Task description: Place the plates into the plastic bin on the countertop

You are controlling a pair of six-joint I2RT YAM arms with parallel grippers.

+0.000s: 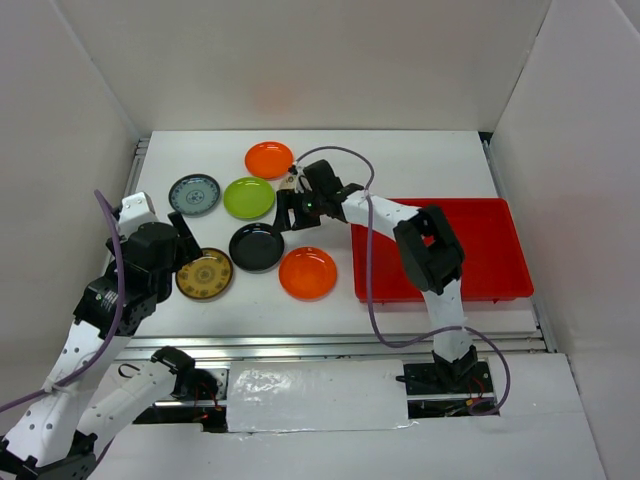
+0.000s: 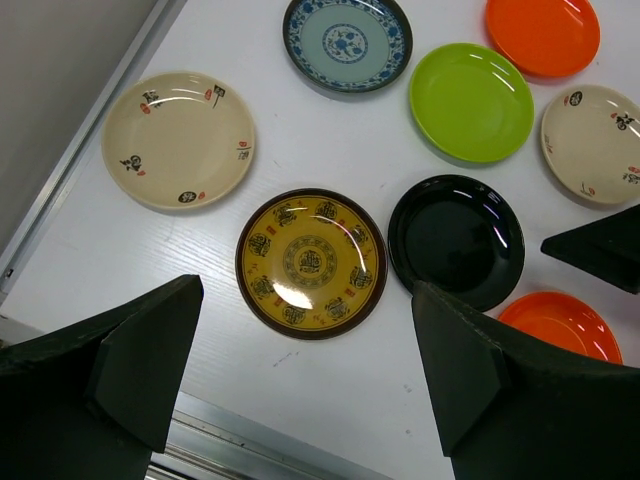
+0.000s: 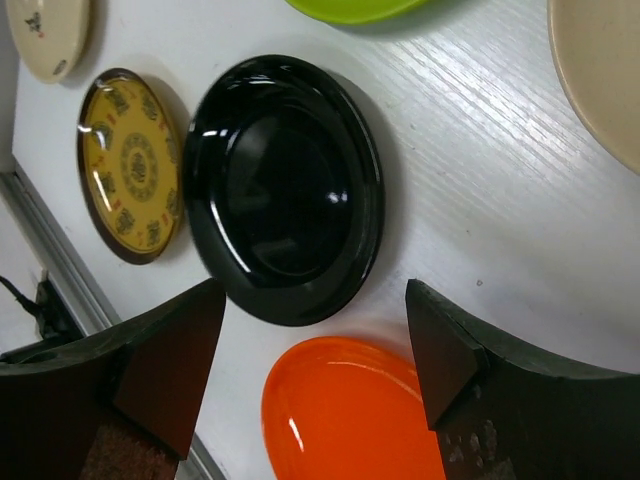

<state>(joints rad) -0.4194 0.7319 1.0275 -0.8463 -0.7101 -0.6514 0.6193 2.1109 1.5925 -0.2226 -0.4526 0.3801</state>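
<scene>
Several plates lie on the white countertop point(image 1: 420, 165): an orange plate point(image 1: 269, 158), a grey-blue patterned plate point(image 1: 194, 194), a lime green plate point(image 1: 249, 197), a black plate point(image 1: 256, 246), a brown-gold plate point(image 1: 205, 274) and a second orange plate point(image 1: 307, 273). The left wrist view adds two cream plates point(image 2: 178, 140) point(image 2: 595, 140). The red plastic bin point(image 1: 500, 250) sits at the right. My right gripper point(image 1: 287, 212) point(image 3: 315, 350) hangs open between the black plate point(image 3: 285, 190) and the orange plate point(image 3: 350, 410), holding nothing. My left gripper point(image 1: 188, 240) point(image 2: 305, 370) is open above the brown-gold plate point(image 2: 311, 262).
Metal rails point(image 1: 330, 345) run along the countertop's near edge, with more rails at the left and right sides. White walls enclose the back and both sides. A purple cable point(image 1: 370, 290) droops from the right arm in front of the bin.
</scene>
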